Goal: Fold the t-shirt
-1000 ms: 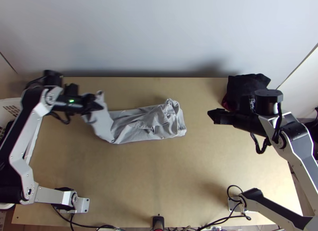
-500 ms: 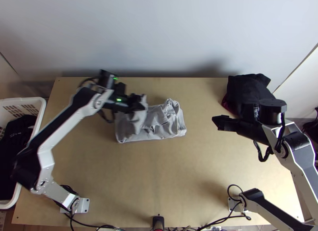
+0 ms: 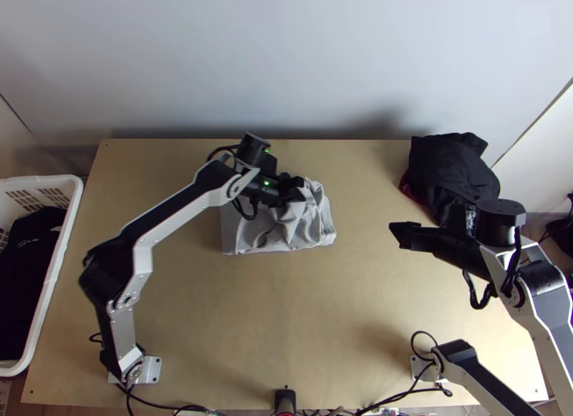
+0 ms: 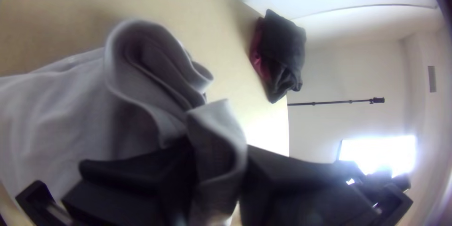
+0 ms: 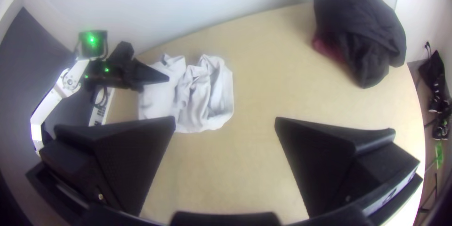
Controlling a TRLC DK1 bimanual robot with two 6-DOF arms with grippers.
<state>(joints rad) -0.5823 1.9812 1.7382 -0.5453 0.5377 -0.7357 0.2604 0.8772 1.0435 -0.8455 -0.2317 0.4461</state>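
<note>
I pinch part of the grey t-shirt [image 3: 311, 230] in my left gripper [image 4: 219, 155], mid-counter [image 3: 322, 323]; my right gripper [image 5: 225, 118] gapes empty. Folding looks well along, though laying this part down and smoothing remain.

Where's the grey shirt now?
In the top view, the grey shirt lies about midway along the far half of the table, a fold between the left arm's jaws.
</note>
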